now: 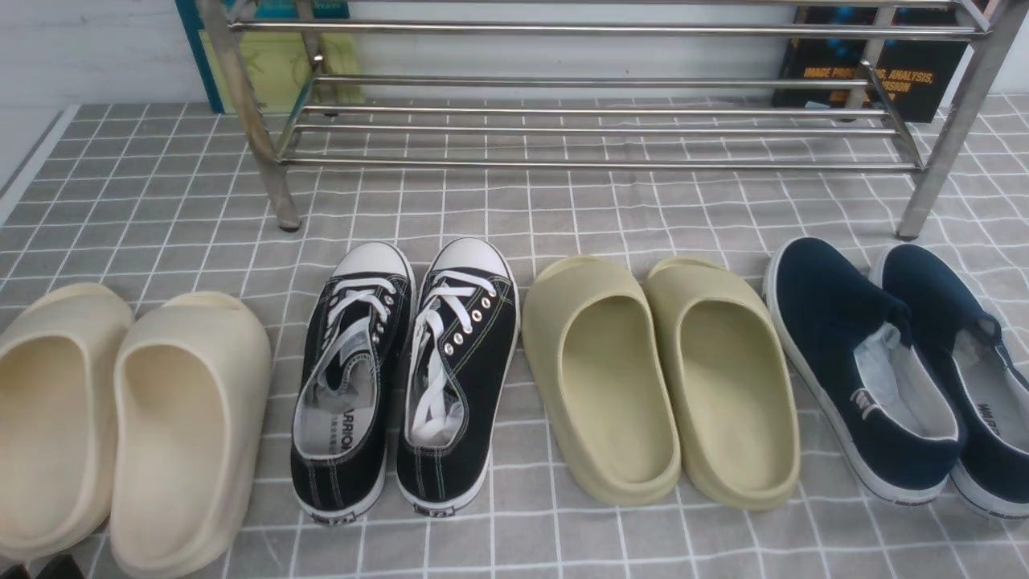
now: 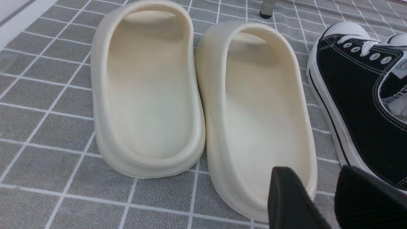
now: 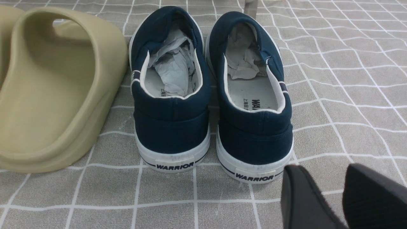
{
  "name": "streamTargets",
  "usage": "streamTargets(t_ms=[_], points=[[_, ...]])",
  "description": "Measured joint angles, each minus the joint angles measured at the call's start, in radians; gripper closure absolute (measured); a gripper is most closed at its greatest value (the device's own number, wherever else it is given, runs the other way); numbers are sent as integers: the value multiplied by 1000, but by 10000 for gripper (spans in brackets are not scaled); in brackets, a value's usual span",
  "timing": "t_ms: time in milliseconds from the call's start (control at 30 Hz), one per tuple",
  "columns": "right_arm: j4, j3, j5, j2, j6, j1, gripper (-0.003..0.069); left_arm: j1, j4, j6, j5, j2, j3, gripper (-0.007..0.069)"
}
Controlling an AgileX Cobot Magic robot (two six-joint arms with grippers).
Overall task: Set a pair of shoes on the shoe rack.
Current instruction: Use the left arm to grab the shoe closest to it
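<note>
Left gripper (image 2: 321, 183): released. Its two black fingers stand apart with nothing between them, near the heel of the inner one of the pair of cream foam slides (image 2: 260, 105). The side of a black sneaker lies just beside it.

Right gripper (image 3: 327, 178): likewise released and holding nothing. It sits behind the heels of the navy laceless slip-ons (image 3: 171, 127), which are stuffed with crumpled white paper. The left gripper does not touch the cloth; contact with the cloth cannot be told for the right one.

Task item: the pair of black canvas low-top sneakers (image 1: 402, 378) with white laces, white toe caps and silver eyelets rests on the grey checked cloth (image 1: 522, 209). The two shoes lie side by side and touching, toes at twelve o'clock and heels toward the robot — not on the rack.

Neighbours, read from the sneakers in the front view:
- The cream slides are at nine o'clock, close by.
- The pair of olive foam slides (image 1: 603, 386) is at three o'clock, just beside.
- The navy slip-ons are farther out at three o'clock, angled slightly.

Destination: the wide silver metal-tube shoe rack (image 1: 563, 30) stands at twelve to one o'clock from the sneakers — apart from them, with open cloth between. No shoe rests on the bars that are in view.
</note>
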Motion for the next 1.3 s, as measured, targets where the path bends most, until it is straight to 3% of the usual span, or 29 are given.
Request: streamTargets(t_ms=[867, 1300], points=[[6, 0, 0, 0, 0, 0, 420, 0, 5, 0, -26, 0, 0, 386], [6, 0, 0, 0, 0, 0, 420, 0, -78, 0, -63, 0, 0, 386]])
